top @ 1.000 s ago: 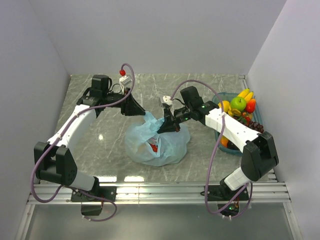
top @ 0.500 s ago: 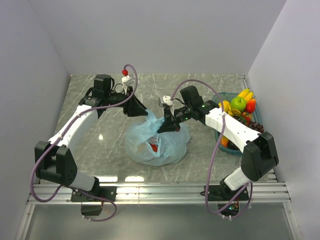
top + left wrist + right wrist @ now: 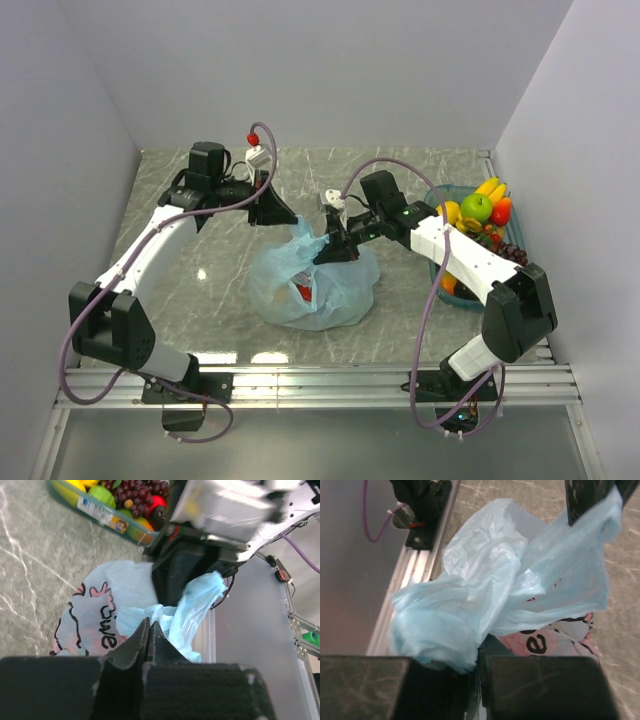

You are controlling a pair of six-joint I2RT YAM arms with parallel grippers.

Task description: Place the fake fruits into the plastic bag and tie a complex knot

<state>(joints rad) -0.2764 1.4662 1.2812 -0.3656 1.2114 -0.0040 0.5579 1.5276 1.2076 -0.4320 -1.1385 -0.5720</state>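
Note:
The light-blue plastic bag (image 3: 312, 285) sits at the table's middle with a red fruit piece (image 3: 306, 293) showing through it. My left gripper (image 3: 286, 216) is shut on the bag's upper left handle, and the closed fingertips (image 3: 149, 629) meet the plastic (image 3: 197, 602). My right gripper (image 3: 331, 251) is shut on the bag's right handle, which bunches over its fingers (image 3: 445, 625). The bag's printed side shows in the right wrist view (image 3: 555, 635). The other fake fruits (image 3: 481, 213), banana, green apple, orange and grapes, lie in the teal tray.
The teal tray (image 3: 436, 203) stands at the right edge of the table, and it also shows in the left wrist view (image 3: 95, 512). Grey walls close in the left, back and right sides. An aluminium rail (image 3: 320, 380) runs along the near edge.
My left gripper has shifted slightly right and towards the back, drawing the bag's left handle up with it. The right gripper has stayed in place on the bag.

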